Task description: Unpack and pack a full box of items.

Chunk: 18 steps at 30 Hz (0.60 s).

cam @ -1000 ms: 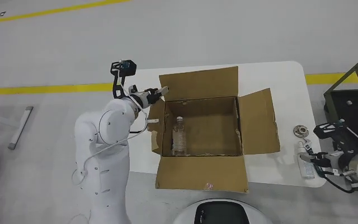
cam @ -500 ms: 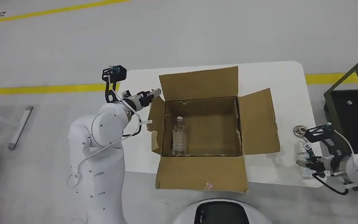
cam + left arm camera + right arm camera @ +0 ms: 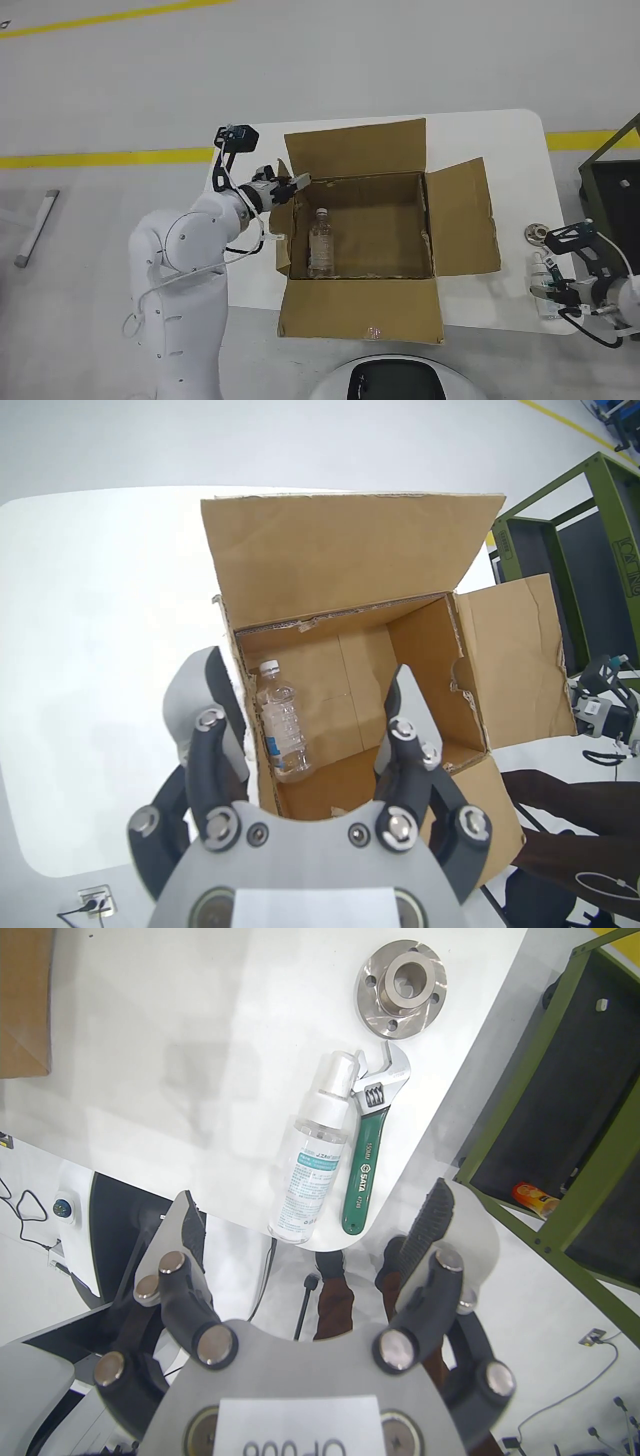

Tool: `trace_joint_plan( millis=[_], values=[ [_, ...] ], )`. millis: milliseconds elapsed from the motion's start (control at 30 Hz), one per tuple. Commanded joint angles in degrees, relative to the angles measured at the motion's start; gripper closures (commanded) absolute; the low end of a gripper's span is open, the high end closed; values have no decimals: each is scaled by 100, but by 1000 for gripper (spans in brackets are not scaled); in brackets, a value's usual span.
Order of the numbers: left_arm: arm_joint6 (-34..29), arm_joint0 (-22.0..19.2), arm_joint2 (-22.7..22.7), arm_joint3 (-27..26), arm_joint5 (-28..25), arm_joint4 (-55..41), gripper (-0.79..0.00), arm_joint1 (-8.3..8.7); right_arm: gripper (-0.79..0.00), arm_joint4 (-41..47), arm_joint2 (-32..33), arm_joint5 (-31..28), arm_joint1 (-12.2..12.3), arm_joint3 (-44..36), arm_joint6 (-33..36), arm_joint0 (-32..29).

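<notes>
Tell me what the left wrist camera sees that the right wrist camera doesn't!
Left wrist camera: the inside of the cardboard box, with a water bottle lying in it, ahead of the open left hand. Right wrist camera: a spray bottle, a green-handled wrench and a round metal flange near the table's edge, ahead of the open right hand. Both: the white table, some of the box's cardboard, and the green frame beside the table.
</notes>
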Motion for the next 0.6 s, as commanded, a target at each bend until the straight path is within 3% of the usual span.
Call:
trace_joint_plan(
  millis=[0, 300, 333, 367, 400, 500, 533, 567],
  values=[
    [77, 3, 67, 23, 3, 159, 0, 14, -785, 0, 0, 0, 0, 0, 0, 0],
    [325, -99, 2, 165, 128, 76, 0, 73, -785, 0, 0, 0, 0, 0, 0, 0],
    [326, -116, 0, 188, 123, 150, -58, 85, -785, 0, 0, 0, 0, 0, 0, 0],
    [332, -129, -4, 210, 143, 168, -591, 93, -785, 0, 0, 0, 0, 0, 0, 0],
    [359, -147, -19, 214, 170, 151, -785, 99, -785, 0, 0, 0, 0, 0, 0, 0],
    [514, -179, -89, 133, 218, -134, -785, 107, -785, 0, 0, 0, 0, 0, 0, 0],
    [562, -179, -95, 94, 210, -250, -677, 108, -785, 0, 0, 0, 0, 0, 0, 0],
    [602, -186, -89, 39, 176, -346, -283, 111, -785, 0, 0, 0, 0, 0, 0, 0]
  ],
)
